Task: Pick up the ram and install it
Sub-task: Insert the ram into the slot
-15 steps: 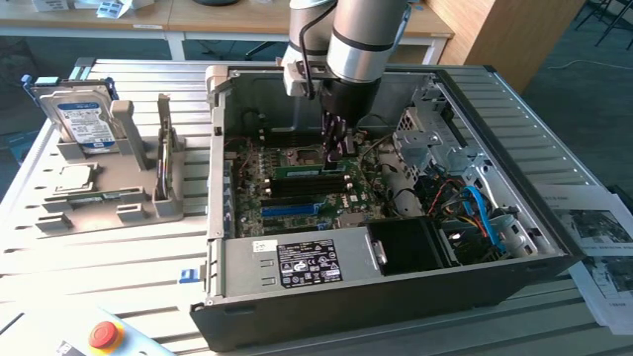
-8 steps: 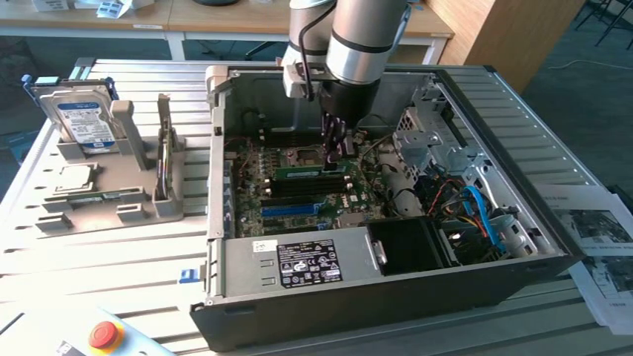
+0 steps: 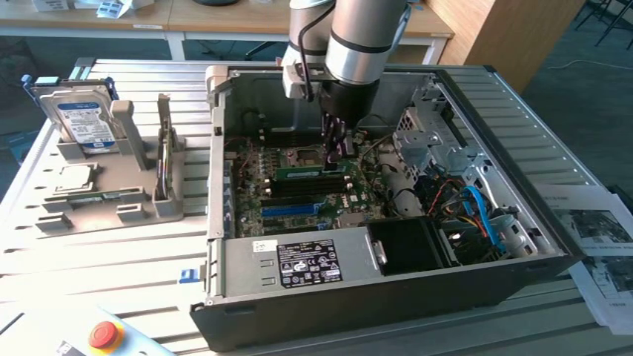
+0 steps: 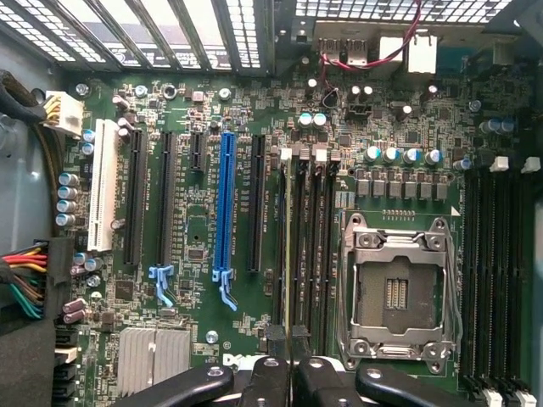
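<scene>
Over the slots: ram is pinched by nearly closed gripper.
Exterior view: hard drive is seen outside case.

Bright daylight washes the table, while soft shadow fills the computer case.

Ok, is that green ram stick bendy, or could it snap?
Probably stiff: the ram looks dead straight above the motherboard slots. Likely light, since it is just a thin, narrow board. Probably fragile too, with small parts on its face, so a hard sideways push might damage it.
</scene>
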You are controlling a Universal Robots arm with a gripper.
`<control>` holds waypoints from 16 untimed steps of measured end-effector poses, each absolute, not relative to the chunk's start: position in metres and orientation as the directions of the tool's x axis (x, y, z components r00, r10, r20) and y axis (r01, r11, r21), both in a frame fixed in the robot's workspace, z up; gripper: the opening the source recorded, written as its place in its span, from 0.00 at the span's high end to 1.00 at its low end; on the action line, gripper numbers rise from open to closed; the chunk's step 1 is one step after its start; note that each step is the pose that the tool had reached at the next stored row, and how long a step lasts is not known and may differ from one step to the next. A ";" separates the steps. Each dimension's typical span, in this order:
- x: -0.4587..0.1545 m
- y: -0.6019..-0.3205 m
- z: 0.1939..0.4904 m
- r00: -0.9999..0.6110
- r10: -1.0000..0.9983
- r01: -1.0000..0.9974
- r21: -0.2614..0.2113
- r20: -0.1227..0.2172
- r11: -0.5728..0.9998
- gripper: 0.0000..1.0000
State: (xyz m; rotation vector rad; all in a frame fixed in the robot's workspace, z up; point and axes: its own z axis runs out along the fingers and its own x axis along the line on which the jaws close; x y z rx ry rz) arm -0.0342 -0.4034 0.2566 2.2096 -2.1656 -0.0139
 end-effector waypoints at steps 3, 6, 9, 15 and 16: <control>-0.034 -0.403 0.255 0.021 -0.999 -0.999 0.040 0.027 -0.020 0.88; -0.035 -0.403 0.250 0.020 -0.999 -0.999 0.037 0.027 -0.019 0.88; -0.035 -0.403 0.244 0.020 -0.999 -0.999 0.034 0.027 -0.020 0.88; -0.037 -0.403 0.243 0.020 -0.999 -0.999 0.032 0.027 -0.019 0.88; -0.038 -0.403 0.242 0.019 -0.999 -0.999 0.031 0.027 -0.018 0.88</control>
